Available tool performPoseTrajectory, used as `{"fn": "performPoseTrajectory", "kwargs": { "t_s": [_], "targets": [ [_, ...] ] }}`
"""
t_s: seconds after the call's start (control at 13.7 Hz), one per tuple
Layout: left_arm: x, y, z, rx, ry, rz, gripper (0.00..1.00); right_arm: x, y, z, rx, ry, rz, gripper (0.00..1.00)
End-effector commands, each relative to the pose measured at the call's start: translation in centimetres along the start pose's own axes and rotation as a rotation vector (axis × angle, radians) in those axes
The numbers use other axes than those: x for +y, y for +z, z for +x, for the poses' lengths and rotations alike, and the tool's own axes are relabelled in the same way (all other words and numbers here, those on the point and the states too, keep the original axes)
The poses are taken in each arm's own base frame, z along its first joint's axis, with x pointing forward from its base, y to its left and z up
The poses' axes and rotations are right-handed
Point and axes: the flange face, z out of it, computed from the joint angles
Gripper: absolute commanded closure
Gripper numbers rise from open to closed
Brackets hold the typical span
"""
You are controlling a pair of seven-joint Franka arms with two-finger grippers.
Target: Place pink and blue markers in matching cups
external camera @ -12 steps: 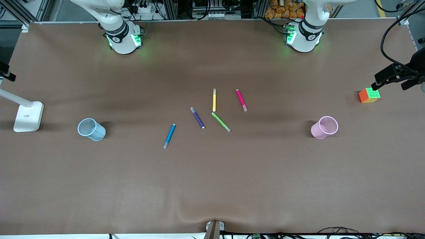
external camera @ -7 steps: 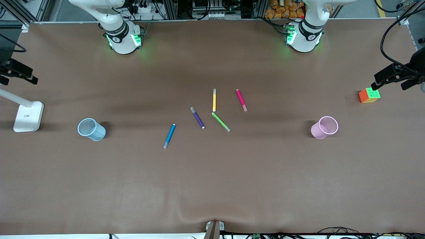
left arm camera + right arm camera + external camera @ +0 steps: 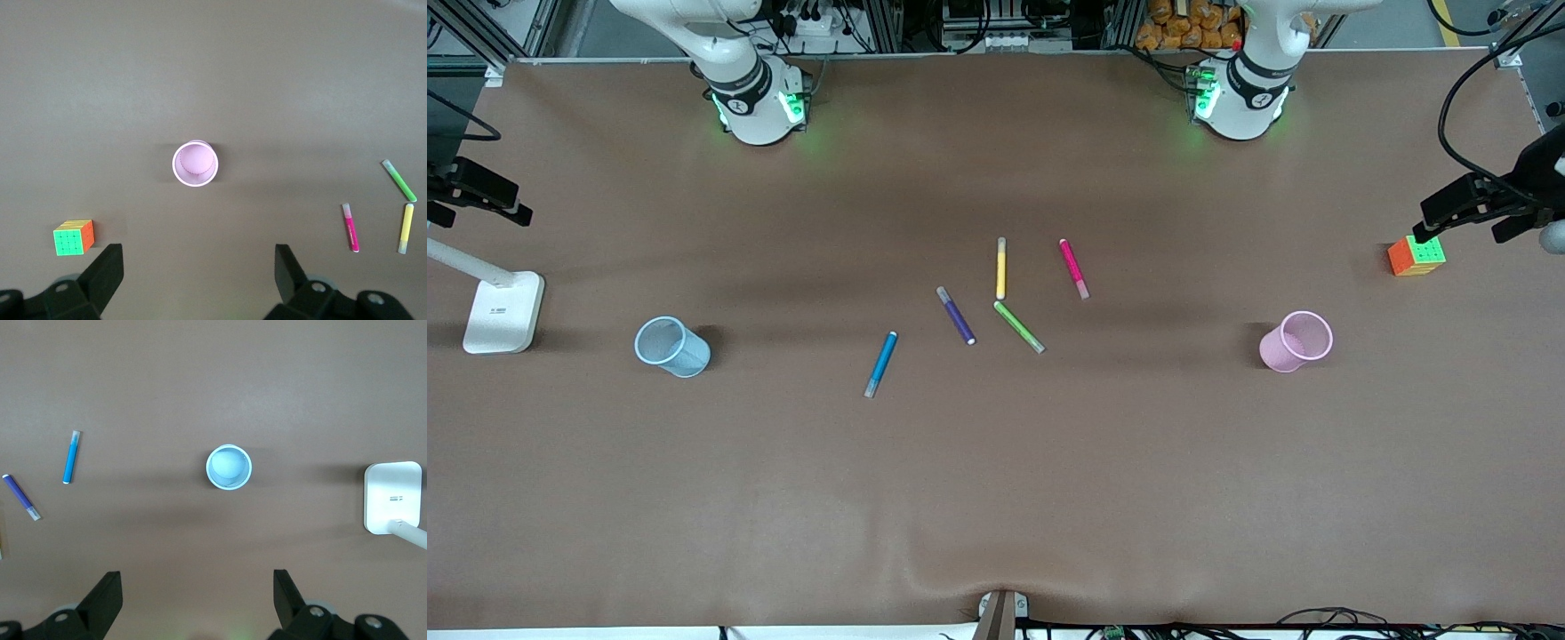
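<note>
Lying nearest you: the blue marker (image 3: 880,364) flat on the table (image 3: 996,498), toward the right arm's end.
Pale blue cup (image 3: 671,347): upright, well apart from the blue marker, farther toward the right arm's end.
Pale pink cup (image 3: 1296,341): upright toward the left arm's end.
Other pens: you see purple (image 3: 955,316), green (image 3: 1019,326) and yellow (image 3: 1000,268) mid-table.
Pink marker (image 3: 1073,268): farthest from you, beside the yellow pen.
Cube (image 3: 1416,255): near the table's edge at the left arm's end.
Left gripper (image 3: 199,272): high over the pink cup's end, jaws released, holding nothing.
Right gripper (image 3: 197,592): high over the blue cup's end, near the lamp base (image 3: 503,311), jaws released, holding nothing.
</note>
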Motion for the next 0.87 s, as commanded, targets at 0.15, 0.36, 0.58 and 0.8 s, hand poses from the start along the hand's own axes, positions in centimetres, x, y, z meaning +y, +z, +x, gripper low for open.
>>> {"fn": "performPoseTrajectory", "kwargs": {
  "t_s": [0.15, 0.36, 0.58, 0.8],
  "targets": [
    [3.1, 3.0, 0.9, -0.084, 0.051, 0.005, 0.00, 0.1, 0.1, -0.2, -0.004, 0.011, 0.012, 0.00],
    [5.2, 5.4, 1.6, -0.127, 0.080, 0.004, 0.00, 0.1, 0.1, -0.2, -0.004, 0.011, 0.012, 0.00],
    [7.8, 7.1, 2.0, -0.155, 0.053, -0.019, 0.00, 0.0, 0.0, -0.3, -0.001, 0.010, 0.012, 0.00],
    [8.8, 9.2, 2.9, -0.176, 0.053, -0.049, 0.00, -0.3, -0.1, 0.0, 0.012, 0.033, 0.010, 0.00]
  ]
}}
